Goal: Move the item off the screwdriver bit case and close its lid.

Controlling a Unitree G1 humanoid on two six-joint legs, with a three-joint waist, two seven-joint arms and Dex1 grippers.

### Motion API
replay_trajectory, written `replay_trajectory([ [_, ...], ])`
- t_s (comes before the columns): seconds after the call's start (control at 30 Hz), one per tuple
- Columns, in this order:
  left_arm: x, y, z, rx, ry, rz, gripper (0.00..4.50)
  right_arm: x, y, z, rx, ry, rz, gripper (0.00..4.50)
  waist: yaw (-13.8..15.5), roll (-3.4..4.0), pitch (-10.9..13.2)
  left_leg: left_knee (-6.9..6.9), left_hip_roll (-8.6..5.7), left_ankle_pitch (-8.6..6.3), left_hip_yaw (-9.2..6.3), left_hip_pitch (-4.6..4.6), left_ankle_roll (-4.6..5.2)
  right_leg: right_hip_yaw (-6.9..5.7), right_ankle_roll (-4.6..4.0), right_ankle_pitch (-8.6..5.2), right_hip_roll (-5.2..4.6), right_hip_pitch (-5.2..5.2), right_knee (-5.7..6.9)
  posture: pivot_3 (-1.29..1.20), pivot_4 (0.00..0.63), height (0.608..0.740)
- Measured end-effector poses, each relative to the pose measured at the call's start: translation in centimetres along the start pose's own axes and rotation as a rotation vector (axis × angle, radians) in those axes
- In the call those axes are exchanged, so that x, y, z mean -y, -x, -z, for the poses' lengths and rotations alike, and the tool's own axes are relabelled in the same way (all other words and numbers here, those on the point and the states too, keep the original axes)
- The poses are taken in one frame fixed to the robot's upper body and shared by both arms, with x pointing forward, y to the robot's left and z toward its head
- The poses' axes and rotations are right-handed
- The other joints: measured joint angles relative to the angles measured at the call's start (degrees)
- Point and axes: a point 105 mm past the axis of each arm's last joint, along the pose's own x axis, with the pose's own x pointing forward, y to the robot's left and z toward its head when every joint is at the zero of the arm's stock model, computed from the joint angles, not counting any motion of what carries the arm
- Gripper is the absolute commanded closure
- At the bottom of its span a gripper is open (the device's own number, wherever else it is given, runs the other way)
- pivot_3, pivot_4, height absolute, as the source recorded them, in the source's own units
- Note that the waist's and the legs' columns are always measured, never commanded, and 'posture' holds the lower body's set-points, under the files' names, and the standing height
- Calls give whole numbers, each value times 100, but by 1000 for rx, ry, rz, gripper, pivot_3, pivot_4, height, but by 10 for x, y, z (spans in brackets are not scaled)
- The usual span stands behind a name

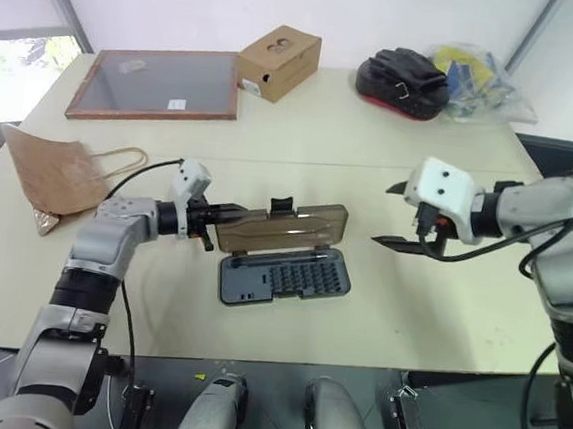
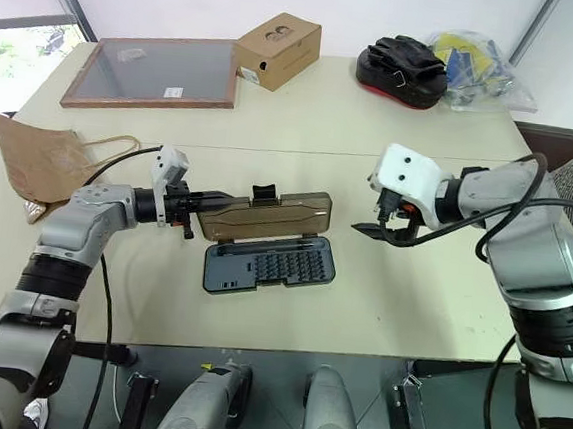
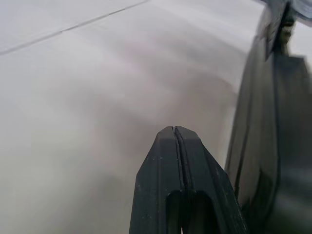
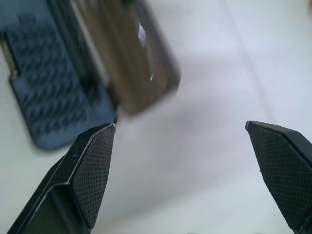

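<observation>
The screwdriver bit case [image 1: 286,275] lies open in the middle of the table, its dark grey-blue base showing rows of bits. Its lid [image 1: 285,226], a smoky-brown panel, stands tilted up along the base's far edge. My left gripper [image 1: 239,211] is shut, holding nothing, with its tips right at the lid's left end; the dark lid [image 3: 273,146] runs close beside its fingers [image 3: 174,141]. My right gripper [image 1: 383,215] hangs open above the table to the right of the case, clear of it. The item, a flat brown paper bag [image 1: 54,176] with loop handles, lies at the table's left edge.
A wood-framed dark board [image 1: 157,85] and a cardboard box [image 1: 280,61] sit at the back. A black and red bundle [image 1: 403,82] and a clear plastic bag [image 1: 474,80] lie at the back right. The table's front edge runs just below the case.
</observation>
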Motion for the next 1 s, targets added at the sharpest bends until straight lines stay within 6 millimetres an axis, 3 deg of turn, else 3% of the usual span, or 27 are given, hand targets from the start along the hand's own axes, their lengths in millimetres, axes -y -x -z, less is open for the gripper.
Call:
replay_trajectory([
  [0.27,43,12,-11,-40,-36,135,4500,-13,0,17,-27,-79,39,33,-17,0,0,0,3,-1,-3,0,1,2,0,0,-3,1,-1,0,150,740],
  [0.47,77,23,-6,-97,-11,227,4500,-12,-4,20,-34,-83,70,33,-13,0,2,0,6,-1,-2,0,3,2,0,-1,-2,1,-3,0,150,740],
  [0.57,94,33,8,-140,46,248,4500,-14,-9,19,-17,-100,64,33,-27,1,2,-1,9,-5,-2,1,9,6,-1,-2,-2,1,-8,0,150,740],
  [0.73,102,40,12,-140,95,235,4500,-15,-15,19,9,-146,67,33,57,-1,2,2,11,-5,-2,0,9,5,-2,-2,-1,3,-12,0,150,740],
  [0.83,86,32,-12,-88,39,204,4500,-18,-20,11,60,-203,39,33,140,0,3,7,7,-5,5,-4,9,-1,-4,-2,2,11,-25,0,150,740],
  [0.9,72,25,-30,-49,-7,184,4500,-17,-21,-1,104,-223,14,574,143,0,3,10,5,-5,5,-8,9,-1,-3,-1,2,17,-40,0,150,740],
  [1.0,62,12,-39,-29,-37,201,4500,-29,-19,-18,160,-273,-92,1905,134,0,3,6,4,-12,1,-12,21,-1,21,13,2,23,-68,0,150,740],
])
